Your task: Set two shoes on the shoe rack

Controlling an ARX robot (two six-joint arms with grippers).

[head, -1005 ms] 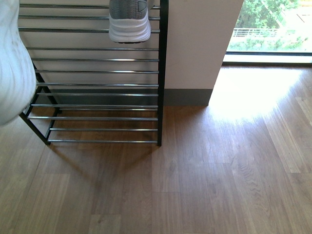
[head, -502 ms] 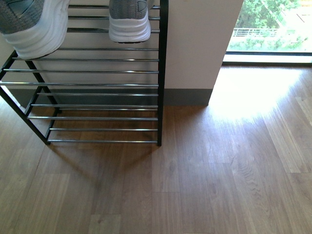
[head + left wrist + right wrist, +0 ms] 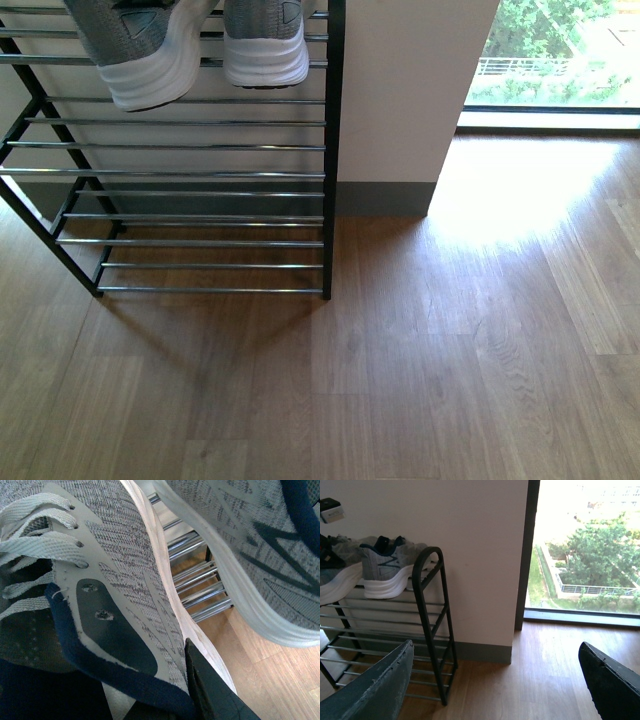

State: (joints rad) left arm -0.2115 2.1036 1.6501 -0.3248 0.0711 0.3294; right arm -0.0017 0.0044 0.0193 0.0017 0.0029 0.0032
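Bare floor lies open to us from 3 through 8 o'clock in the front view. The shoe rack blocks 9 to 11 o'clock, its lower shelves free. At its top bars the left sneaker and right sneaker crowd together, only a narrow gap between them. The wall closes 12 to 1 o'clock

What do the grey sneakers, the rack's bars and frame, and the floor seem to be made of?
Grey sneakers: knit textile upper, weave visible; white soles look like matte foam or rubber. Rack bars: shiny chromed metal, glinting. Frame: black, probably painted metal. Floor: wood or wood-look planks, grain showing.
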